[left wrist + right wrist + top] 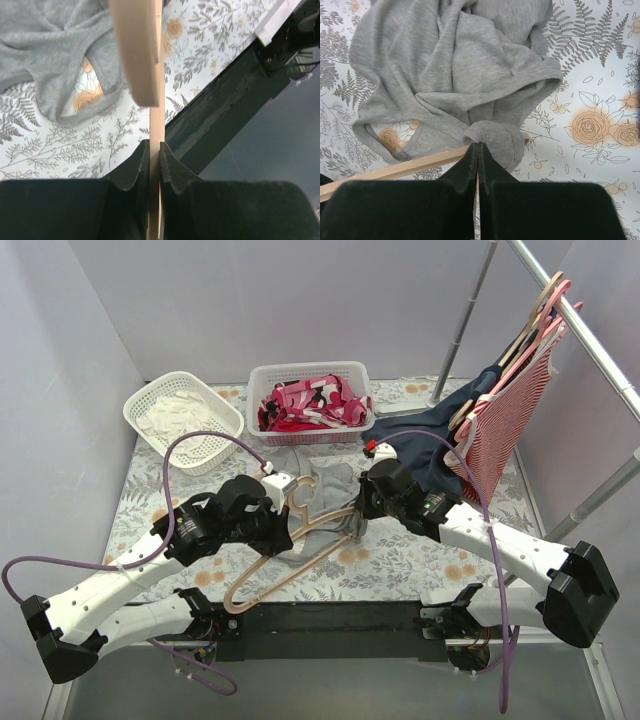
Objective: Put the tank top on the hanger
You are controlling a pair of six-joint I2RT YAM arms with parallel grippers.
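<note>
left gripper [155,146] clamped on the hanger [136,50], right gripper [478,145] looks pinched shut on a tank top [455,60] fold hooked over the hanger end at its tips, rest of the top bunched straight ahead, hanger lying crosswise to those fingers.

Probably a lab booth: plain walls [300,300], metal clothes rail [585,338] (floral tablecloth [400,565] underneath).

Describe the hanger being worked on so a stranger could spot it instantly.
On the floral table, look between the two arms near the front edge. The hanger is pale tan, pinched in the left fingers, one end inside the grey tank top. Every other hanger hangs on the right-hand rail.
</note>
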